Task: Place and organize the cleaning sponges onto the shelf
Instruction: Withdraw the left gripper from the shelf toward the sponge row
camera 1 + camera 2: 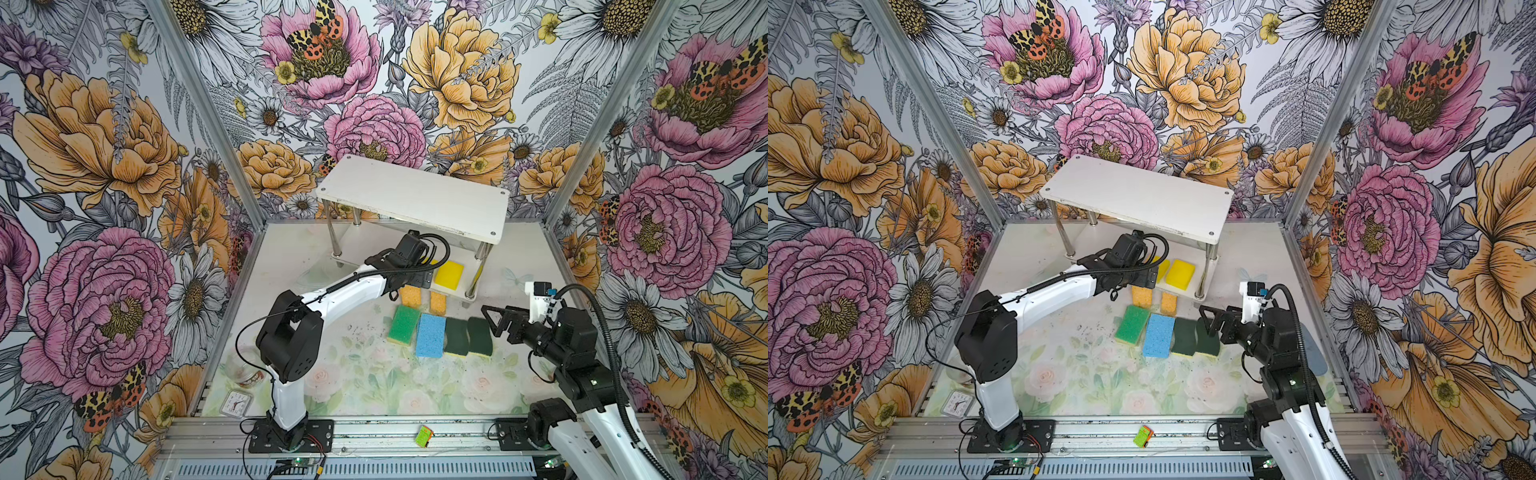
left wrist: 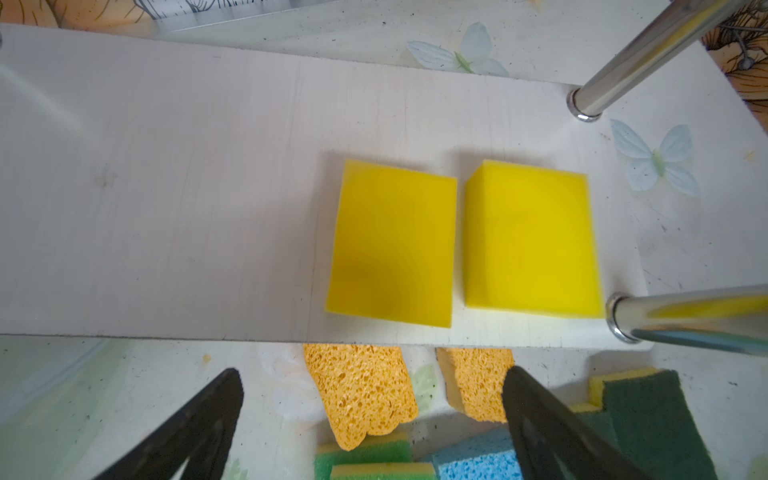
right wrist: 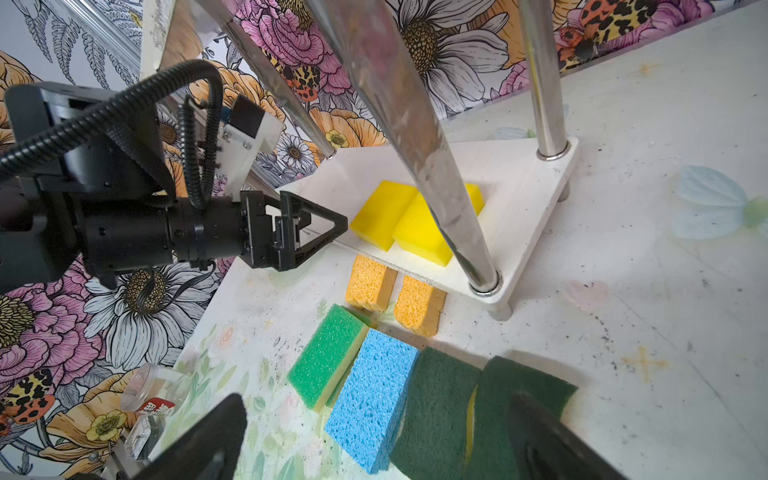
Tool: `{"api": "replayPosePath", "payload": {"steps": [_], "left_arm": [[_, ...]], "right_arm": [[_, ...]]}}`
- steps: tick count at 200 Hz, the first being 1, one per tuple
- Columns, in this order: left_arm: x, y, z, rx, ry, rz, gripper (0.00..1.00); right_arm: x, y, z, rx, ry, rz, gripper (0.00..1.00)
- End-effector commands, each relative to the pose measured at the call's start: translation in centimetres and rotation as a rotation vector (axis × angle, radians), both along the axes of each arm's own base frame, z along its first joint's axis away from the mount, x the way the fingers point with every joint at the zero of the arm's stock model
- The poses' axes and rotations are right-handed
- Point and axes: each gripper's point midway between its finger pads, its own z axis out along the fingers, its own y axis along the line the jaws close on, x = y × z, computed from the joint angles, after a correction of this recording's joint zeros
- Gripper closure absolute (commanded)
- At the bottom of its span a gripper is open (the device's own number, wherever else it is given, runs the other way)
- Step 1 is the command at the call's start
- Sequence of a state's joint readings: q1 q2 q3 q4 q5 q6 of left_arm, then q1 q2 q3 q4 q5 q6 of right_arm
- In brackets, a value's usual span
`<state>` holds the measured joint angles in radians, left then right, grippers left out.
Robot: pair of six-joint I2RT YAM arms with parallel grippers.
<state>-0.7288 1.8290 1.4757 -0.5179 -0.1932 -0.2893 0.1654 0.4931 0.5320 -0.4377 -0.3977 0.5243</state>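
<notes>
Sponges, two yellow, side-by-side on shelf; left claw spread, empty.

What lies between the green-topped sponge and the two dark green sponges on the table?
The light blue sponge lies there, flat, in a row with the green-topped sponge and dark green sponges. Both top views and the right wrist view show it.

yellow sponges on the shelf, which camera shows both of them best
The left wrist view: both yellow sponges lie side by side on the shelf's lower board, whole and unblocked. In both top views the left arm hides most of one. In the right wrist view a metal post crosses them.
</notes>
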Motion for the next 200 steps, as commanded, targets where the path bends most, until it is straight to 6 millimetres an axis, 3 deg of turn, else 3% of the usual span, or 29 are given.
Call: {"api": "replayPosePath", "payload": {"steps": [1,72,137,200], "left_arm": [[-1.1,1.1,3.3,-0.051,-0.056,0.006,0.01],[-6.5,3.1,3.6,-0.158,-0.048,-0.056,0.01],[-11.4,2.6,-1.0,-0.202,0.119,-0.14,0.01],[-13.6,2.7,-5.2,-0.164,0.22,-0.087,0.01]], "right_arm": [[0.0,0.2,0.0,0.007,0.006,0.01,0.0],[0.4,0.2,-0.1,0.004,0.025,0.001,0.0],[0.7,0.2,-0.2,-0.001,0.036,-0.004,0.0],[0.7,0.1,-0.3,-0.007,0.038,-0.004,0.0]]}}
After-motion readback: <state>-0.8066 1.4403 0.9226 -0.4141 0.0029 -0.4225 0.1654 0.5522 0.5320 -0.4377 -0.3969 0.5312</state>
